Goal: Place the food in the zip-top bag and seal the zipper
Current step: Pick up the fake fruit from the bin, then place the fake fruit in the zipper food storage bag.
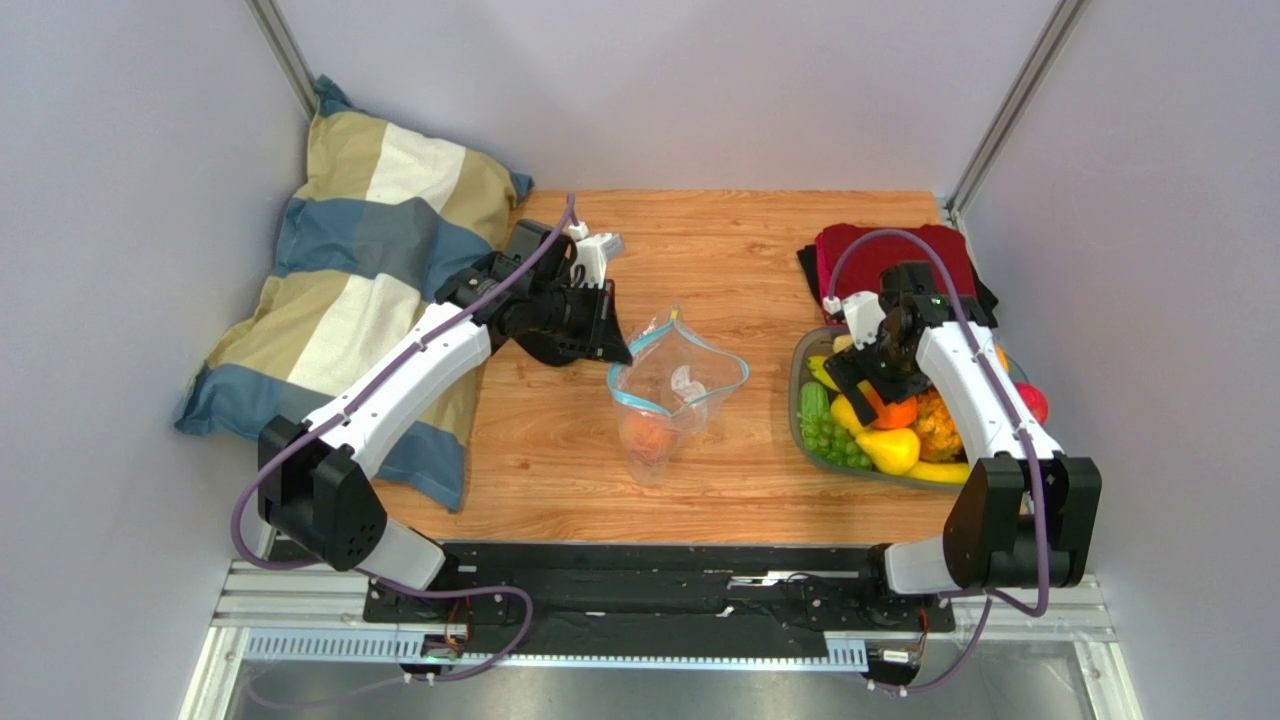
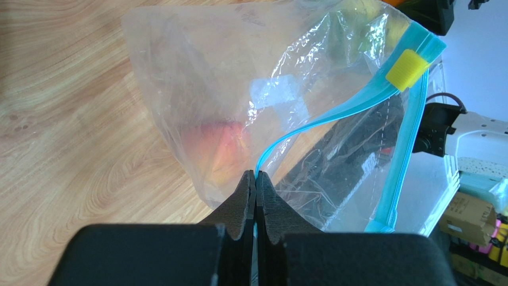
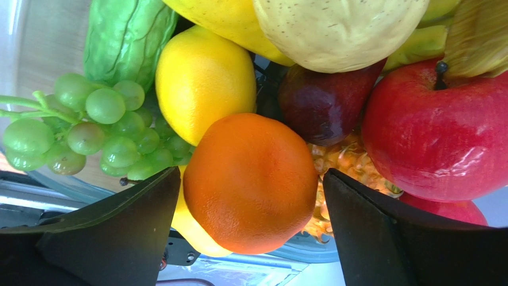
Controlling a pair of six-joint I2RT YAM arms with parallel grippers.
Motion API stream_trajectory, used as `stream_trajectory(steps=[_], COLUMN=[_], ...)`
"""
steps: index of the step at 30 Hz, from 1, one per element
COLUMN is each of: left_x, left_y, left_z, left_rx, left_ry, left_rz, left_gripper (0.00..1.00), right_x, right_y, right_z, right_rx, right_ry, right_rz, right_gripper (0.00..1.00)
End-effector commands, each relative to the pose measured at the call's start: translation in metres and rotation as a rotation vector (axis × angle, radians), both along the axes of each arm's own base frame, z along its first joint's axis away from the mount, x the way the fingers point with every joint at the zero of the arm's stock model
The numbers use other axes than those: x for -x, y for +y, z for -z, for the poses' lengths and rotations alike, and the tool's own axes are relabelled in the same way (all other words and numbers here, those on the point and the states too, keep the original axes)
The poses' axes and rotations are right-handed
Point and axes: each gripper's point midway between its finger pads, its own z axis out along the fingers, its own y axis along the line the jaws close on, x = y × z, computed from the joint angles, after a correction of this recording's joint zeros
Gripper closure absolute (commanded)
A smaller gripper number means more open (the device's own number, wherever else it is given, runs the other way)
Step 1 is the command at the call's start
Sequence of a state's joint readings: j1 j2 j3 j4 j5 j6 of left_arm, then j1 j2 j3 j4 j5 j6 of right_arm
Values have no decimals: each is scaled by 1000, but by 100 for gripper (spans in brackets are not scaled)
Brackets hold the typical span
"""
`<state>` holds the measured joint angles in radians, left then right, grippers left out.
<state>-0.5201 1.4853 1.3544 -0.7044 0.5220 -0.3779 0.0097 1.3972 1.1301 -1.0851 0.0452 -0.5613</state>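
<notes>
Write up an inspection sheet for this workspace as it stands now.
Surface: wooden table, light grain.
Job's things: clear bag with its mouth open, peach inside; other fruit heaped in tray.
Clutter: striped pillow on left; red cloth behind tray.
Grippers: left gripper shut on bag's blue zipper edge; right gripper open, straddling orange.
Cables: purple cable looped along each arm.
Surroundings: grey walls, metal posts.

Left arm [image 1: 406, 368] stretches from its near-left base toward the far right, its gripper [image 2: 255, 193] pinched tight on the edge of the zip-top bag [image 2: 208, 89]. Right arm [image 1: 977, 390] rises from the near-right base, angling far and slightly left, its gripper [image 3: 251, 179] pointing down with fingers spread wide.
</notes>
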Motion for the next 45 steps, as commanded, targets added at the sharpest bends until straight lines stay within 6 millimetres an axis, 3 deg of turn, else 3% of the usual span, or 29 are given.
stream_trajectory(steps=[1,5,8,13,14,16,17,20,22,26,31,33,34,37,38,42,45], left_x=[-3,-2,-1,1,2,2,2,1,1,-1,0,0,0,-1,-1,1,1], left_y=[-2,-2,-2,-2,-1,-1,-1,-3,-4,-7,-7,-7,-7,-7,-8,-8,-8], left_z=[-9,-10,-9,-7,-6,-6,-4,-7,-7,-8,-11,-12,-13,-15,-16,-15,-15], left_rx=[26,27,28,28,25,28,29,35,35,43,46,48,48,48,49,51,52], left_ry=[-29,-27,-22,-14,-10,-11,-8,-9,-7,-1,-4,-8,-11,-18,-18,-12,-12], left_rz=[6,9,12,14,12,12,12,16,17,25,30,31,34,41,44,52,52], left_gripper=[100,100,100,100,100,100,100,100,100,100,100,100,100,100,100,100,100], right_x=[-9,-9,-13,-22,-19,-13,-9,0,5,20,21,21,21,13,7,-2,-17], right_y=[-5,5,27,78,100,121,141,174,200,250,286,298,301,301,297,282,253], right_z=[-4,-16,-41,-115,-130,-154,-178,-212,-223,-211,-199,-188,-184,-168,-166,-176,-186], right_rx=[22,-31,-153,-430,-545,-649,-743,-871,-894,-814,-720,-679,-660,-578,-550,-540,-564], right_ry=[-41,-49,-84,-208,-211,-223,-250,-301,-339,-298,-297,-278,-271,-276,-289,-343,-367], right_rz=[41,33,4,-94,-149,-209,-285,-423,-542,-755,-870,-904,-913,-904,-875,-807,-705], right_gripper=[13,39,46,48,48,48,48,48,46,46,42,35,22,3,1,0,0])
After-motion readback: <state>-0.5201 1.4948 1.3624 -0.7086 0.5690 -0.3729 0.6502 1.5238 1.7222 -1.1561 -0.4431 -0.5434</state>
